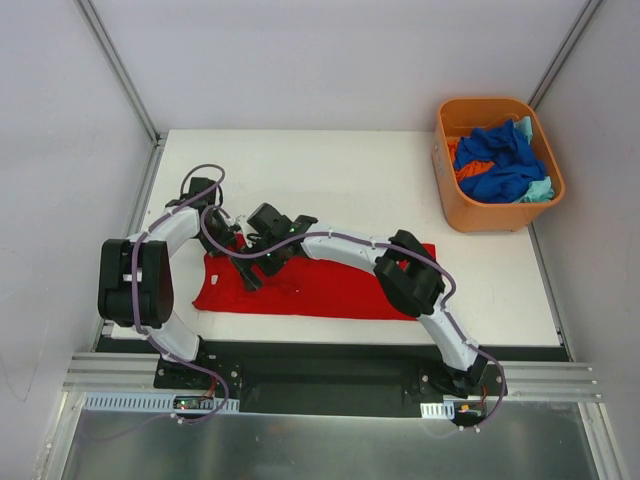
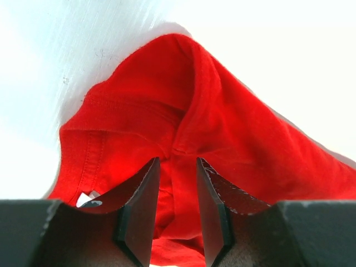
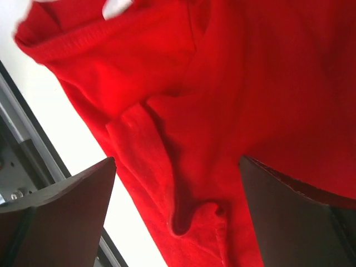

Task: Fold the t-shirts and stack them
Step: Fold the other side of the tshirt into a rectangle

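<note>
A bright red t-shirt (image 1: 330,288) lies spread across the near part of the white table (image 1: 360,170). At its left end my left gripper (image 1: 228,238) is partly open over the red cloth (image 2: 183,111), not yet gripping it. Just beside it my right gripper (image 1: 250,272) hovers over the same end. In the right wrist view the right gripper (image 3: 177,161) stands wide open above a loose wrinkle of the red t-shirt (image 3: 200,217), gripping nothing. Blue t-shirts (image 1: 500,165), an orange one (image 1: 468,170) and a pale teal one (image 1: 541,190) lie heaped in the tub.
The rigid orange plastic tub (image 1: 490,215) stands at the back right corner of the table. A metal rail (image 3: 22,161) runs along the table edge near the shirt's left end. Both arms cross over the shirt's left half.
</note>
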`<state>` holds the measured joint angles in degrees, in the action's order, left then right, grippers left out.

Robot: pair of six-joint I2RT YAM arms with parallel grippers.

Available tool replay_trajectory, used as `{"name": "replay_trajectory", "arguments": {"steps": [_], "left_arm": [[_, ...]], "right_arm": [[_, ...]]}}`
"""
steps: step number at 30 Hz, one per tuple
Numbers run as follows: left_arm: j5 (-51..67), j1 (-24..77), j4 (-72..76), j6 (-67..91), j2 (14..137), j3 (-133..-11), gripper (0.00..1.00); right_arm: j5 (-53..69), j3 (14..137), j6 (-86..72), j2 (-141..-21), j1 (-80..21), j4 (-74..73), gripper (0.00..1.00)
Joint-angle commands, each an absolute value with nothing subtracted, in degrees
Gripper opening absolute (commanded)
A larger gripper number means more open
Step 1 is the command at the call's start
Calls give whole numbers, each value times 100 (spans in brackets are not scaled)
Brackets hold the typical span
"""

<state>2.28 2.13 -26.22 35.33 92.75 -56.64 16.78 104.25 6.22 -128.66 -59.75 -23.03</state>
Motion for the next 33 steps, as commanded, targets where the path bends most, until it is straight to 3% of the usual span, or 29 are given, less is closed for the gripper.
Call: {"name": "replay_trajectory", "arguments": {"steps": [1, 24, 33], "left_arm": [[53, 176, -2742, 3489, 9413, -5862, 33], [-220, 88, -2856, 3428, 9765, -6047, 31], [-211, 88, -2883, 3349, 9624, -6179, 33]], "right_arm": [[2293, 10311, 677, -12657, -6003, -2225, 97], [2268, 8000, 509, -11022, -6688, -1986, 97], [1321, 7111, 211, -9810, -7057, -2092, 97]]}}
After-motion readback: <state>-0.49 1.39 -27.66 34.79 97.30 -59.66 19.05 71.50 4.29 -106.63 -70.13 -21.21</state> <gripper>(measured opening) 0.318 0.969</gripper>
